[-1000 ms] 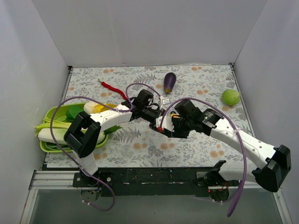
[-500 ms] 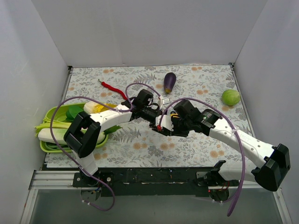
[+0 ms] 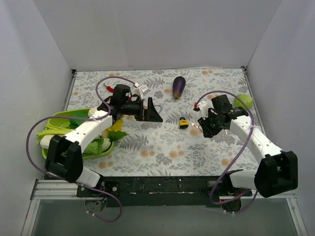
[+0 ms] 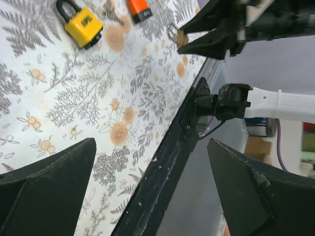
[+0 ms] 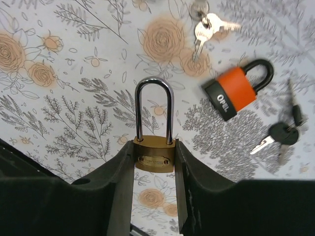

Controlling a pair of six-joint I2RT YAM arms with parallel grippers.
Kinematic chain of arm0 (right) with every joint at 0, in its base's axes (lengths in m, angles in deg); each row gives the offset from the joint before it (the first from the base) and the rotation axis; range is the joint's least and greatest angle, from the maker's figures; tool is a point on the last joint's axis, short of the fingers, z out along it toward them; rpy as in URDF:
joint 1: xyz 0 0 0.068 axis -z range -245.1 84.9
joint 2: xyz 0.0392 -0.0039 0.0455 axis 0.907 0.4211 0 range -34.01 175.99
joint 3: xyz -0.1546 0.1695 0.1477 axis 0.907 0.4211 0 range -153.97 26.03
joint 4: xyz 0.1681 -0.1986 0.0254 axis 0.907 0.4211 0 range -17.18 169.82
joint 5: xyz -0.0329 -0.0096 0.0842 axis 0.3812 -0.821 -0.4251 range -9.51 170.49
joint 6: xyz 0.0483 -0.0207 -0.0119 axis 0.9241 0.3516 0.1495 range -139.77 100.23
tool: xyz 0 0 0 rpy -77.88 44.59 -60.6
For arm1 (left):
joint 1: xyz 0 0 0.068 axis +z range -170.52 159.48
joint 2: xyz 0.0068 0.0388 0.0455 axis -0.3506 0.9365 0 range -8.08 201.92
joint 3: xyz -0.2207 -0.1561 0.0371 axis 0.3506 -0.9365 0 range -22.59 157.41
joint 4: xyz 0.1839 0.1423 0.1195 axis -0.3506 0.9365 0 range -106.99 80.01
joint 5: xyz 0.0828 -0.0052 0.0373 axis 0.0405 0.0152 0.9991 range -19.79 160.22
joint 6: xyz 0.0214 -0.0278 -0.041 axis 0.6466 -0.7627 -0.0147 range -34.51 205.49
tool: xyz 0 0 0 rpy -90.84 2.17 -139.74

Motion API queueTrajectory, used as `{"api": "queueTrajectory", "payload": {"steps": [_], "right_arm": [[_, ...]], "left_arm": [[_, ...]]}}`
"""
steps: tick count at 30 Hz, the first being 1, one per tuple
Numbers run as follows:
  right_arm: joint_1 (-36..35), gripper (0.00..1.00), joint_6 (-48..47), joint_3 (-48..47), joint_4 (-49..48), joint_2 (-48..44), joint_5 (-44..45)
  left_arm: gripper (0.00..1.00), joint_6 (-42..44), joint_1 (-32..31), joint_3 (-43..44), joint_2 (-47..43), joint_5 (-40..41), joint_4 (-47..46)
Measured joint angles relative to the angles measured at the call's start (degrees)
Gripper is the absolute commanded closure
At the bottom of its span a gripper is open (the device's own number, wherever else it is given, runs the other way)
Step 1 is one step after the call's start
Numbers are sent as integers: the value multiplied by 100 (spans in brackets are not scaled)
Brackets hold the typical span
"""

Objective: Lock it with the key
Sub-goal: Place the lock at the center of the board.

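Note:
My right gripper [image 5: 153, 147] is shut on a brass padlock [image 5: 153, 158] and holds it just above the table. The padlock's long steel shackle points away from the wrist, and both of its legs enter the body. No key sits in this padlock. A bunch of silver keys [image 5: 204, 24] lies beyond it, and black-headed keys [image 5: 281, 132] lie to the right. My left gripper [image 3: 151, 111] hangs wide open and empty at the table's left middle, well apart from the right gripper [image 3: 203, 129]. In the left wrist view the right gripper [image 4: 189, 42] shows with the brass padlock [image 4: 180, 37] at its tips.
A yellow padlock [image 3: 183, 122] lies between the arms, and an orange padlock [image 5: 231, 93] lies near the keys. An eggplant [image 3: 178, 87], a green round vegetable [image 3: 242, 102] and a red chili [image 3: 116, 91] lie at the back. A green tray [image 3: 49, 155] of vegetables stands at the left.
The two grippers, which met at the table's middle, have parted. My left gripper opened and drew back left; my right arm swung back right with the brass padlock in it.

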Motion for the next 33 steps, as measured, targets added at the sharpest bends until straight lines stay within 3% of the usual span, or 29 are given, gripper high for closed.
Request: {"api": "queueTrajectory", "payload": {"steps": [5,14,22,33], "right_arm": [[511,99,767,208,61,254,-28],[748,99,1471,-114,409,688,33],[763,99,1075,-820,999,748,144],[782,99,243,-374,1963,975,334]], "left_arm": [[2,70,-26,0,-684,754,-214],[2,426,-31,-275,-1331,1777,-693],[2,575,-31,-275,-1233,2026,-627],[2,717,-31,-302,-1187,2057,-647]]}}
